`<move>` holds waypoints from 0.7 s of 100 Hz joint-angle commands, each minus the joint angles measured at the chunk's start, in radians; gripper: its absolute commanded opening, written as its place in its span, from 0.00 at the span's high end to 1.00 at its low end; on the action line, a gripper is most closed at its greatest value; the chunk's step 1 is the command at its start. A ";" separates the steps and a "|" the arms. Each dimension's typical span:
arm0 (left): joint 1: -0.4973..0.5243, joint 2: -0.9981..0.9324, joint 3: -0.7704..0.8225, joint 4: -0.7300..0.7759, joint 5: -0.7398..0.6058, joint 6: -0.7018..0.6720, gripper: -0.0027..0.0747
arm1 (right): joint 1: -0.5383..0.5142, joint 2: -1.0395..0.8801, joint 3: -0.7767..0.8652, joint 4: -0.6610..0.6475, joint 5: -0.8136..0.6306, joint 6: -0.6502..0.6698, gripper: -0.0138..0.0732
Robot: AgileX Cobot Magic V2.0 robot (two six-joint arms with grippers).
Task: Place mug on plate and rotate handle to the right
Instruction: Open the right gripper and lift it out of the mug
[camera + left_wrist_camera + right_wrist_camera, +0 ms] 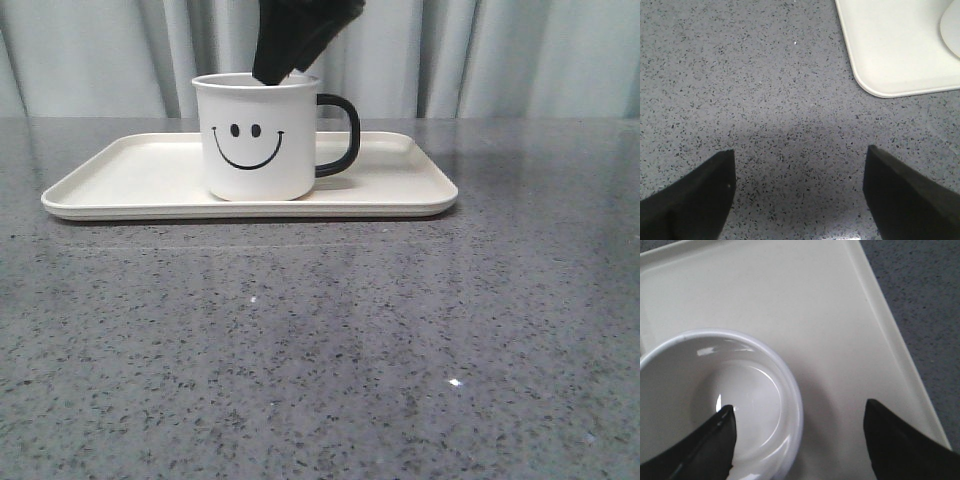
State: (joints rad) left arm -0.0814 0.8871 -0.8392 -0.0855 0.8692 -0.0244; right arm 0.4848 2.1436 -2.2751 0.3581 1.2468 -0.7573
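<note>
The white mug (255, 135) with a black smiley face stands upright on the cream plate (120, 185). Its black handle (340, 135) points to the right. My right gripper (285, 65) hangs over the mug's far rim. In the right wrist view it (799, 412) is open, with one finger inside the mug (715, 390) and the other outside, over the plate (840, 315); the mug's wall lies between them, untouched. My left gripper (799, 160) is open and empty over bare table, beside a corner of the plate (890, 55). It does not show in the front view.
The grey speckled table (320, 350) stretches in front of the plate. Pale curtains (520, 55) hang behind the table's far edge.
</note>
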 commanded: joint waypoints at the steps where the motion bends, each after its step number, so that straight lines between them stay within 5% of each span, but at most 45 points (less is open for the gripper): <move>1: 0.001 -0.010 -0.027 -0.012 -0.060 -0.010 0.30 | -0.001 -0.114 -0.031 -0.018 0.055 0.043 0.23; 42: 0.001 -0.010 -0.027 -0.012 -0.060 -0.010 0.30 | -0.105 -0.390 -0.004 -0.056 -0.018 0.309 0.23; 70: 0.001 -0.010 -0.027 -0.012 -0.060 -0.010 0.30 | -0.121 -0.665 0.320 -0.280 -0.080 0.434 0.23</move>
State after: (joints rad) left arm -0.0814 0.8871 -0.8392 -0.0855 0.8692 -0.0244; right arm 0.3713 1.5950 -2.0441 0.1662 1.2454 -0.3829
